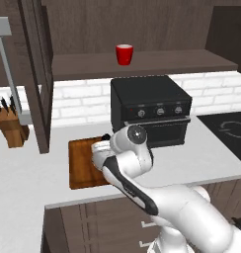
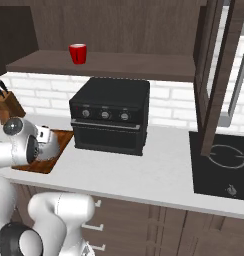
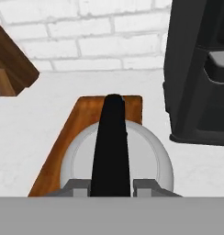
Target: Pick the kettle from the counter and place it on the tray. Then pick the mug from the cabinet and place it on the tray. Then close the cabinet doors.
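The hand [image 3: 111,186] sits low over the tray [image 3: 77,120], its two grey fingers [image 3: 76,187] pressed against either side of the black top handle of the kettle [image 3: 146,151], so it is gripping the kettle. From the hand view the silver dome lies over the near part of the reddish-brown board; whether its base touches the wood cannot be told. The tray rests on the light tabletop [image 1: 23,168] just left of the black oven [image 1: 149,106], with the tan knife block [image 1: 11,128] farther left against the brick wall. In the left base view the bent arm covers the right part of the tray [image 1: 80,163]. The red mug [image 1: 124,54] stands upright on the bare shelf of the cabinet [image 1: 157,62], above the oven. The cabinet doors [image 1: 36,74] are swung open, one at each side, their silver bar handles facing out.
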You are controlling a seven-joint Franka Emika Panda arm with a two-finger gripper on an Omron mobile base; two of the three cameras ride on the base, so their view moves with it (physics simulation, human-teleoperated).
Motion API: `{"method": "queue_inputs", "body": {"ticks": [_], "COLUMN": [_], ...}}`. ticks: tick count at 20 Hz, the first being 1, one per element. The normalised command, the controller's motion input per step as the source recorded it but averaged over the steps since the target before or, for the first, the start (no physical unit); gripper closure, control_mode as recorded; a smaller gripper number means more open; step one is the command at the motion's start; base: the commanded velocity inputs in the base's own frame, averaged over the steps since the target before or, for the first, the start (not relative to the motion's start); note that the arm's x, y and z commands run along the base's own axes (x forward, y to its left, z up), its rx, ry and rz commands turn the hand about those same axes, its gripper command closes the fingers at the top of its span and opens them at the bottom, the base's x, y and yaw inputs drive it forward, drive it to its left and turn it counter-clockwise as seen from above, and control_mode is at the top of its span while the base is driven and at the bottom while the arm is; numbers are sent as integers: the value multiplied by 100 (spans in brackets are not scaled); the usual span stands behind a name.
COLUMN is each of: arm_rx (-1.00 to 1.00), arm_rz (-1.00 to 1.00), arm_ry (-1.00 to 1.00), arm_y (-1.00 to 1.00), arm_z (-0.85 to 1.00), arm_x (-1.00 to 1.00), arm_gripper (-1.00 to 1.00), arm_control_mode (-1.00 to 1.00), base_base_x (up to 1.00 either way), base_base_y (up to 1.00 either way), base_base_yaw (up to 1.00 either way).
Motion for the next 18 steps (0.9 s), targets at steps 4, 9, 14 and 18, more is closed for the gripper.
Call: {"method": "queue_inputs", "body": {"ticks": [4, 9, 14, 18], "arm_rx": [0, 0, 0, 0], "arm_rz": [0, 0, -1, 0], "arm_ry": [0, 0, 0, 0], "arm_y": [25, 39, 33, 14], "arm_z": [-14, -15, -15, -14], "arm_x": [51, 60, 63, 50], "arm_gripper": [100, 100, 100, 100], "arm_control_mode": [-100, -100, -100, -100], "base_base_x": [0, 0, 0, 0], "base_base_y": [0, 0, 0, 0], "base_base_yaw": [0, 0, 0, 0]}}
